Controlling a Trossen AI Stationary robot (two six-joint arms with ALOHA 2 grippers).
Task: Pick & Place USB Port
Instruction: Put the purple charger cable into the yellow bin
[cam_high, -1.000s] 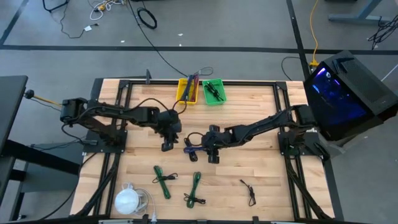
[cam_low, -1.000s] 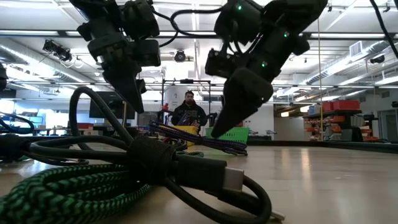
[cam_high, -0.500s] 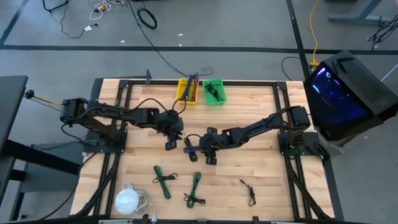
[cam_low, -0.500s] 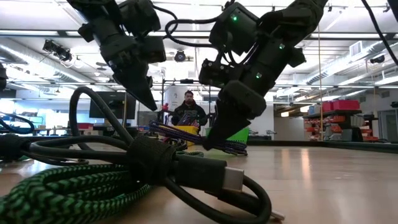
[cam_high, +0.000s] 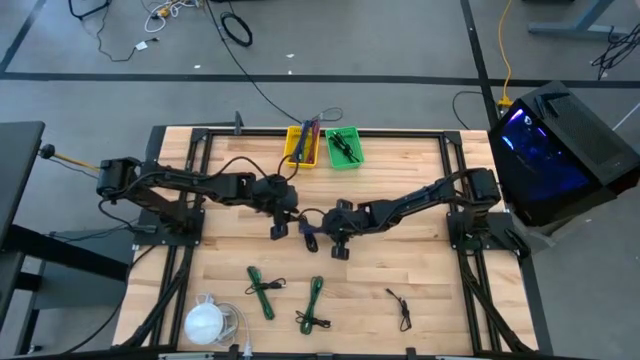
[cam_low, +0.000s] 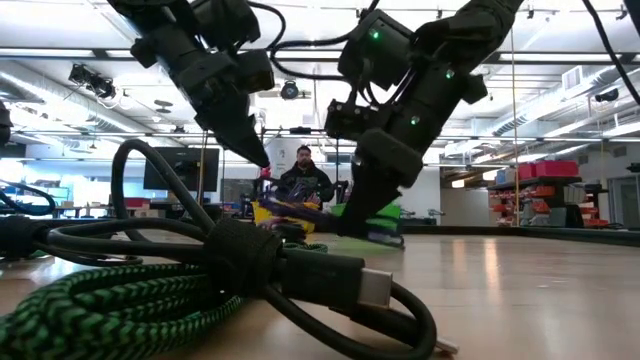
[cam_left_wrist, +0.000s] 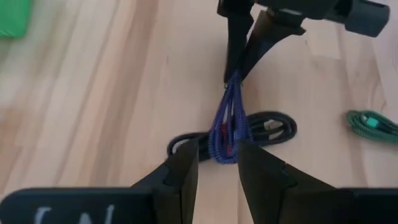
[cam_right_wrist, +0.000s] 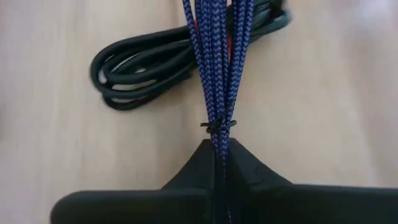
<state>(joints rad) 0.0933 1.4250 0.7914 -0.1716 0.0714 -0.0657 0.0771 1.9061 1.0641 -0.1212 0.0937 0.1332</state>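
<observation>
A blue braided USB cable bundle (cam_high: 305, 234) lies at the table's middle, across a coiled black cable (cam_left_wrist: 267, 129). My right gripper (cam_high: 314, 237) is shut on one end of the bundle (cam_right_wrist: 217, 93). My left gripper (cam_left_wrist: 219, 168) hovers open just left of it, one finger on each side of the bundle's other end (cam_left_wrist: 225, 146). In the low view the left fingertips (cam_low: 258, 158) stand above the bundle (cam_low: 290, 212), clear of it. My right gripper pinches the blue bundle between its two fingers, just behind the thin black tie (cam_right_wrist: 217, 126) near one end. The fingers (cam_left_wrist: 239, 53) slant down from the table's right side and lie along the strands. The rest of the bundle lies across the black coil (cam_right_wrist: 140, 68).
A yellow bin (cam_high: 302, 146) and a green bin (cam_high: 343, 147) stand at the far edge. Two green cables (cam_high: 262, 292) (cam_high: 312, 306), a thin black cable (cam_high: 402, 308) and a white object (cam_high: 205, 322) lie near the front edge. Coiled cables (cam_low: 240, 265) fill the low view's foreground.
My right gripper has come down a little onto the blue bundle and shut on its end. My left gripper has moved toward the table's right, closer over the bundle, still open. The bundle has shifted a little toward the right.
</observation>
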